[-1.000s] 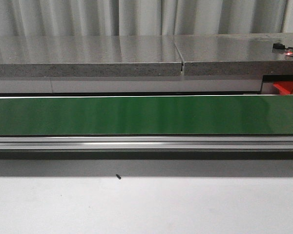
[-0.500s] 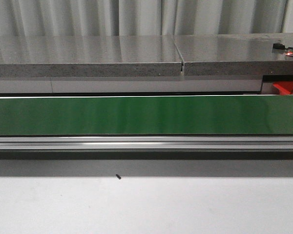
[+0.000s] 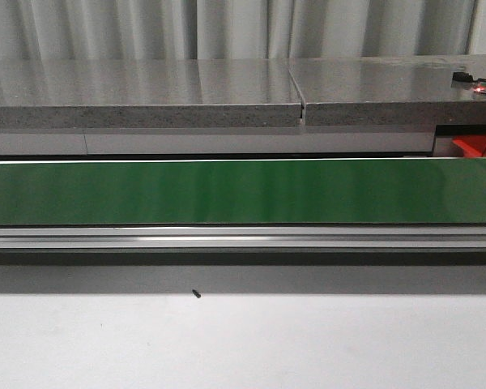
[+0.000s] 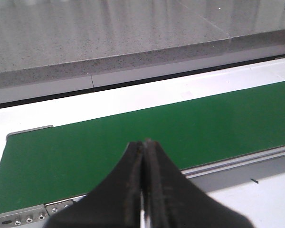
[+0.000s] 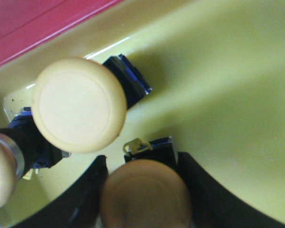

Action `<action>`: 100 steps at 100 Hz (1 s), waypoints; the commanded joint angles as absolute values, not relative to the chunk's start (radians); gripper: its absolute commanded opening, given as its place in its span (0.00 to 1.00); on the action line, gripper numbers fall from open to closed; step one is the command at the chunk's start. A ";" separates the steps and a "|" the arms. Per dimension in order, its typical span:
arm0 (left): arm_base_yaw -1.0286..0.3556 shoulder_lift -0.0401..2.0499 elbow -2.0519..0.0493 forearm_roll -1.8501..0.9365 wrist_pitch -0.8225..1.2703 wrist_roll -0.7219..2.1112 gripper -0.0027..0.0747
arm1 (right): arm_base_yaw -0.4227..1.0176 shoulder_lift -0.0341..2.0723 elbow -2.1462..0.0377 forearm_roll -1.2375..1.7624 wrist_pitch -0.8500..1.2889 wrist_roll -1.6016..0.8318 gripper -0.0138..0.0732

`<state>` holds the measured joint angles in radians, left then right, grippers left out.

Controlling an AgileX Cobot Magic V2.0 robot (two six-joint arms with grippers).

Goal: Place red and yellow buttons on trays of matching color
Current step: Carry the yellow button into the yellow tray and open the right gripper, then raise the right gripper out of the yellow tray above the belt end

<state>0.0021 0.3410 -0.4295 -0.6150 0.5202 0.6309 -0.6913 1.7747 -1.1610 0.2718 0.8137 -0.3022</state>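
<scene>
In the right wrist view my right gripper [image 5: 142,159] is shut on a yellow button [image 5: 145,194], one finger on each side of its cap, just above the floor of the yellow tray [image 5: 228,95]. Two more yellow buttons lie in that tray: one [image 5: 78,104] close beside the held one, another [image 5: 0,173] at the frame's edge. The red tray [image 5: 28,23] borders the yellow one, and a corner of it [image 3: 474,146] shows at the far right of the front view. My left gripper [image 4: 145,142] is shut and empty over the green belt [image 4: 204,123]. No red button shows.
The green conveyor belt [image 3: 243,192] runs across the front view, with a metal rail [image 3: 243,237] along its near side. A grey stone counter [image 3: 146,89] lies behind it. A small dark screw [image 3: 196,294] lies on the white table. Neither arm shows in the front view.
</scene>
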 commanded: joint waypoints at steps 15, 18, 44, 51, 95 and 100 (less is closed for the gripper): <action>-0.004 0.349 -0.454 -0.638 0.456 0.628 0.01 | -0.700 1.733 -1.182 0.294 0.808 -0.315 0.39; -0.004 0.349 -0.454 -0.638 0.456 0.628 0.01 | -0.700 1.733 -1.182 0.294 0.809 -0.314 0.39; -0.004 0.349 -0.454 -0.638 0.456 0.628 0.01 | -0.700 1.733 -1.182 0.294 0.821 -0.314 0.62; -0.004 0.349 -0.454 -0.638 0.456 0.628 0.01 | -0.700 1.733 -1.182 0.294 0.821 -0.314 0.69; -0.004 0.349 -0.454 -0.638 0.456 0.628 0.01 | -0.700 1.675 -1.183 0.296 0.787 -0.304 0.85; -0.004 0.349 -0.454 -0.638 0.456 0.628 0.01 | -0.700 1.651 -1.183 0.301 0.775 -0.304 0.85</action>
